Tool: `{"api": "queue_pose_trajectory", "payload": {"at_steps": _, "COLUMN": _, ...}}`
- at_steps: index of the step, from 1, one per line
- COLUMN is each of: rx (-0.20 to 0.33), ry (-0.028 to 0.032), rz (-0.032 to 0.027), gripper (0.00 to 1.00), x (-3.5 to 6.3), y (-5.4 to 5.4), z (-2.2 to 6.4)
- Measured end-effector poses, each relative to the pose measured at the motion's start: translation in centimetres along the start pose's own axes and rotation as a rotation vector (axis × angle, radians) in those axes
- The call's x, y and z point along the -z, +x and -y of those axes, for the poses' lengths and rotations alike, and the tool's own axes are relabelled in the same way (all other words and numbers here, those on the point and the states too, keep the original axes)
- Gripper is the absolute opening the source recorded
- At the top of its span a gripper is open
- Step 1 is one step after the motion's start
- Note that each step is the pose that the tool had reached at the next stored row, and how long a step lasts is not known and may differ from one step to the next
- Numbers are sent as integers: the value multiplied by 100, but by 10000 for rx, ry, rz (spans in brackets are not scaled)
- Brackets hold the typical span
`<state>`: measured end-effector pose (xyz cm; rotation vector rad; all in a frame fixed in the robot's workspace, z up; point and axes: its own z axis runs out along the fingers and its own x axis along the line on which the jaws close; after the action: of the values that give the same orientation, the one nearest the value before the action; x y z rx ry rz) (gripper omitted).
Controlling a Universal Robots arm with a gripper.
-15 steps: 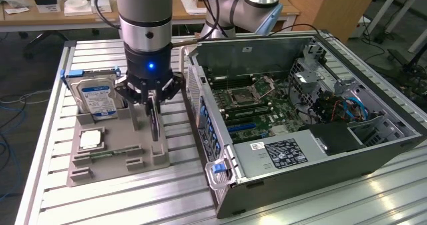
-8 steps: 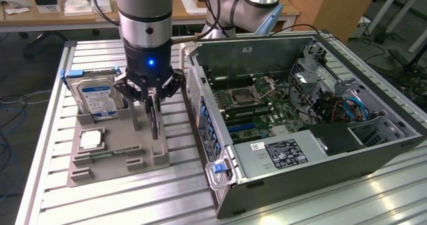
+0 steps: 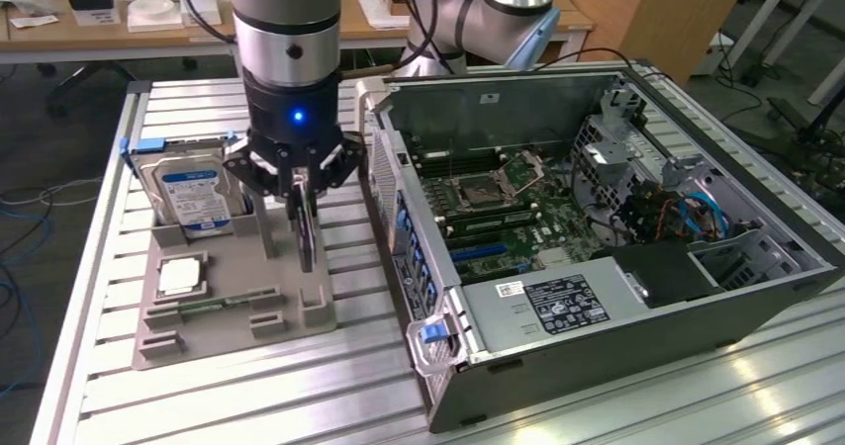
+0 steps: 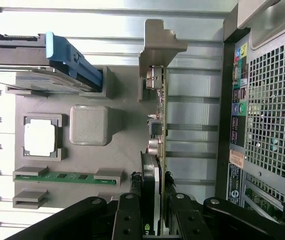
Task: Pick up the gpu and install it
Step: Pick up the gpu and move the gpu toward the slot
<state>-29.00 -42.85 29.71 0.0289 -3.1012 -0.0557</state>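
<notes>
The gpu (image 3: 307, 237) is a thin dark card standing on edge over the grey parts holder (image 3: 225, 336). My gripper (image 3: 304, 193) comes straight down on it, with the fingers pressed against both faces near its upper edge. In the wrist view the gpu (image 4: 158, 115) is seen edge-on, running away from my gripper (image 4: 151, 200) to its silver bracket (image 4: 161, 42). The black fingers (image 4: 130, 210) flank the card closely. Whether the card's lower edge still rests in the holder I cannot tell.
The open computer case (image 3: 595, 198) lies just to the exterior view's right of the holder, motherboard facing up, its perforated rear panel (image 4: 272, 115) close to the card. On the holder are a silver hard drive (image 3: 196, 198), a processor chip (image 3: 178, 275) and a green memory stick (image 3: 212, 305).
</notes>
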Motion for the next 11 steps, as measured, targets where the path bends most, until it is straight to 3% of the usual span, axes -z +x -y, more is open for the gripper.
{"api": "queue_pose_trajectory", "payload": {"at_steps": 11, "rx": 0, "ry": 0, "rz": -1, "gripper": 27, "x": 66, "y": 3, "z": -2}}
